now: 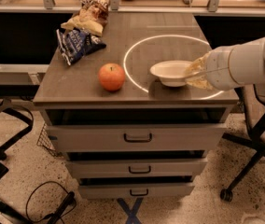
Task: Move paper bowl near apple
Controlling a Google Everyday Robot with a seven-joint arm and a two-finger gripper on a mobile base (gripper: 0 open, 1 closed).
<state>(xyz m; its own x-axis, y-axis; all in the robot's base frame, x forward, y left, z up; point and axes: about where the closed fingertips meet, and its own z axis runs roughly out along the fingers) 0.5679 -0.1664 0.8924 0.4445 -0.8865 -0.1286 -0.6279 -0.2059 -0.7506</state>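
Nearest, below the apple (111,76), three drawers (137,136) are stacked under the counter (76,85). The apple stands close to the counter's front edge, just left of a white ring (137,50) marked on the top. Right of the apple, and apart from it, the paper bowl (170,72) is upright inside that ring. Further right, the hand (188,73) is pinched closed on the bowl's right rim. Behind and left of the apple lies a blue snack bag (79,43), and beyond it a yellow bag (88,20).
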